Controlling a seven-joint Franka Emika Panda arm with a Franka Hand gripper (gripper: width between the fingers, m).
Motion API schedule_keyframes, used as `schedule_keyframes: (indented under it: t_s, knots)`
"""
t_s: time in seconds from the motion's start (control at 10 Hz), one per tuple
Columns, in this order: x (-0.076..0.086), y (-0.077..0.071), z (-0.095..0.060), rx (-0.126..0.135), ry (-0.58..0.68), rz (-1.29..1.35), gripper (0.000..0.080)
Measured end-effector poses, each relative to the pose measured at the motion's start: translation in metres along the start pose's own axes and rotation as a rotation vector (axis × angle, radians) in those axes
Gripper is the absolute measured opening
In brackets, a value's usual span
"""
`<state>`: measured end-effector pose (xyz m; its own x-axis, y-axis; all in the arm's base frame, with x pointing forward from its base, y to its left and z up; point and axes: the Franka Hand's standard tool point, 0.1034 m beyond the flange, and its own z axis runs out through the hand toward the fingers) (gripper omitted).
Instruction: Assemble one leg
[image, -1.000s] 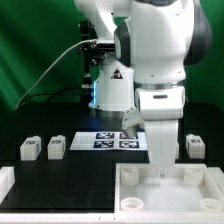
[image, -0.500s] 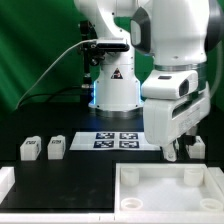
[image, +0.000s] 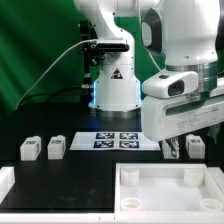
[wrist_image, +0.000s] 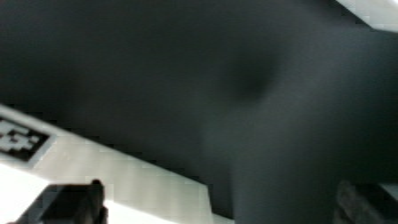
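On the black table (image: 90, 175), at the exterior view's left, two small white blocks stand side by side, each showing a black-and-white tag: the first leg (image: 30, 149) and, just beside it, the second leg (image: 57, 146). Toward the middle, the marker board (image: 118, 140) lies flat in front of the robot's white base (image: 110, 85). Farther to the exterior view's right, the arm's bulky white wrist (image: 185, 105) hangs low over the table, and the gripper (image: 174, 153) points down close to the surface. Its fingers (wrist_image: 71, 203) stand well apart in the wrist view, with mostly dark table between them. A third leg (image: 196, 147) sits just beside the gripper, on the exterior view's right, not held. Nearest the camera lies the large white tray-like piece (image: 165, 195) with corner sockets.
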<state>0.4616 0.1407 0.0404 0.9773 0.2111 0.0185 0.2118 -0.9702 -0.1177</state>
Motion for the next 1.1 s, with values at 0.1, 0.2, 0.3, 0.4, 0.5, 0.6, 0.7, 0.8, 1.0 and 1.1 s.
schedule_keyframes:
  t_s: [0.1, 0.2, 0.3, 0.4, 0.5, 0.6, 0.7, 0.8, 1.0, 1.1]
  knots:
    - [-0.004, -0.011, 0.0, 0.004, -0.01, 0.109, 0.0649]
    - [-0.006, -0.015, 0.0, 0.002, -0.013, 0.1, 0.0649]
    - [-0.01, -0.011, 0.003, 0.002, -0.011, 0.056, 0.0649]
    - [-0.01, -0.011, 0.003, 0.003, -0.025, 0.06, 0.0649]
    - [-0.012, -0.013, 0.003, 0.006, -0.074, 0.06, 0.0649]
    - [-0.02, -0.017, 0.003, 0.011, -0.179, 0.088, 0.0649]
    - [-0.03, -0.025, 0.004, 0.013, -0.321, 0.119, 0.0649]
    - [-0.036, -0.029, 0.008, 0.021, -0.422, 0.117, 0.0649]
    - [-0.057, -0.036, 0.014, 0.022, -0.587, 0.134, 0.0649]
    - [-0.059, -0.039, 0.016, 0.033, -0.694, 0.131, 0.0649]
